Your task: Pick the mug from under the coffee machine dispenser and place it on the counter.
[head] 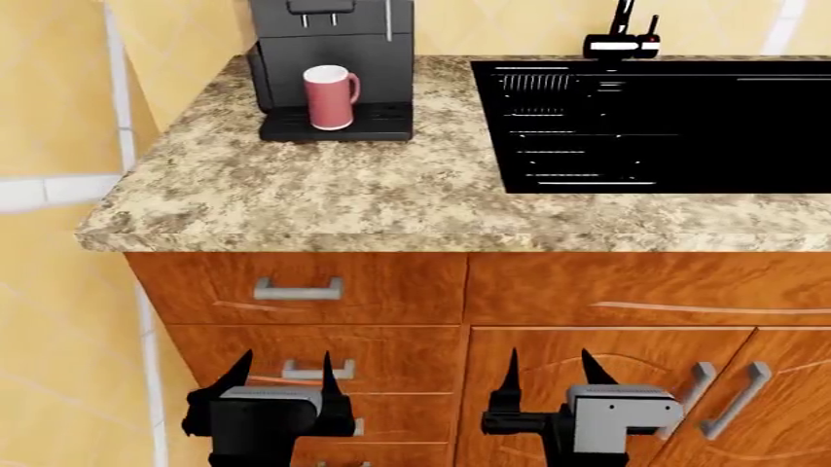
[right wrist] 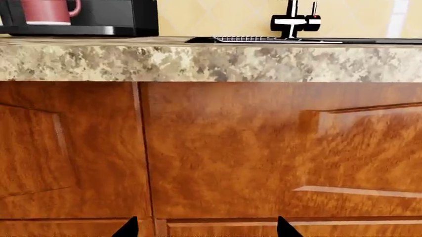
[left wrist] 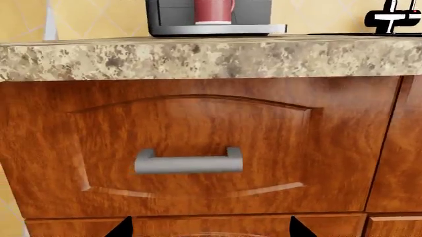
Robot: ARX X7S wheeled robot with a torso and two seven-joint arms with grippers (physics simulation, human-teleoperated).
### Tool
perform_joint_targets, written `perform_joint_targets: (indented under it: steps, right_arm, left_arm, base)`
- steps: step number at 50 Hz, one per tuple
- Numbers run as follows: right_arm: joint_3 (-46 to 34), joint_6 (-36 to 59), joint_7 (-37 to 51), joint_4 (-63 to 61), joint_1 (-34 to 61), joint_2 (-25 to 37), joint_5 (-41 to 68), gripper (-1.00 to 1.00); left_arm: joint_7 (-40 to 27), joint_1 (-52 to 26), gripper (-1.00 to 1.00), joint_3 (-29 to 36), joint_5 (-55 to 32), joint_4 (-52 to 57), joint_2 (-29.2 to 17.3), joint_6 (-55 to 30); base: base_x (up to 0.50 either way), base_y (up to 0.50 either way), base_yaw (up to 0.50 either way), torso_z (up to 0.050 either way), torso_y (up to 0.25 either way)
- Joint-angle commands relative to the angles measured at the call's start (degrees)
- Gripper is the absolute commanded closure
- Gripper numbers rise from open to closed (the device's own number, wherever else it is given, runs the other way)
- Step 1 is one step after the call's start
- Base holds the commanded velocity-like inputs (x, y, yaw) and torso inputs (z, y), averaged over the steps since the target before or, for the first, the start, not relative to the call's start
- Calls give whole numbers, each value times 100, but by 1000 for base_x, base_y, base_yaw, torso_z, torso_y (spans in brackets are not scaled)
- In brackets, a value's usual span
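Both pincers hang low in front of the wooden cabinet fronts, well below the counter [head: 325,199]. The left gripper [head: 279,375] stands released, its 2 dark fingertips apart and pointing up with nothing between them; the right gripper [head: 546,372] is likewise spread and empty. The mug [head: 330,96] is well apart from both pincers, up and beyond the left one and up and off to the left of the right one. It stands upright on the slotted drip tray [head: 377,122] of the coffee machine [head: 331,39], directly beneath the coffee machine dispenser [head: 319,6], with its handle turned toward the sink side. In the left wrist view the mug [left wrist: 212,11] shows above the counter's thick speckled edge [left wrist: 211,58], and a drawer with a grey bar handle [left wrist: 188,162] faces that pincer straight ahead, between it and the counter edge overhead. In the right wrist view only the lower part of the mug [right wrist: 46,12] shows at the frame's border, with its handle visible on the right. The black sink basin [head: 649,126] lies above and beyond the right pincer, with a faucet [head: 621,39] at its far rim.
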Motion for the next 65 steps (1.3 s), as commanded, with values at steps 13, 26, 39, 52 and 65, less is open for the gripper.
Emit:
perform_joint_targets:
  steps: [13, 26, 39, 52, 65]
  right_arm:
    - [-253, 3, 191, -20, -10, 186, 124, -100]
    - [-371, 1, 248, -4, 5, 268, 191, -100]
    - [-448, 32, 327, -25, -2, 330, 273, -100]
    - [-487, 31, 422, 33, 24, 368, 356, -100]
    - [-557, 67, 493, -31, 13, 426, 405, -100]
  left_arm:
    - [-188, -17, -100, 191, -187, -30, -175, 25]
    - [-291, -22, -100, 294, -273, 13, -256, -7]
    - [-360, -34, -100, 365, -360, -9, -325, 27]
    - [-1001, 130, -100, -537, -1090, 4598, -823, -1734]
    - [-5832, 954, -100, -418, -3026, 6059, -5722, 1647]
  base:
    - [0, 500, 0, 0, 0]
    - [0, 275, 0, 0, 0]
    - [0, 0, 0, 0, 0]
    - [0, 0, 0, 0, 0]
    - [0, 0, 0, 0, 0]
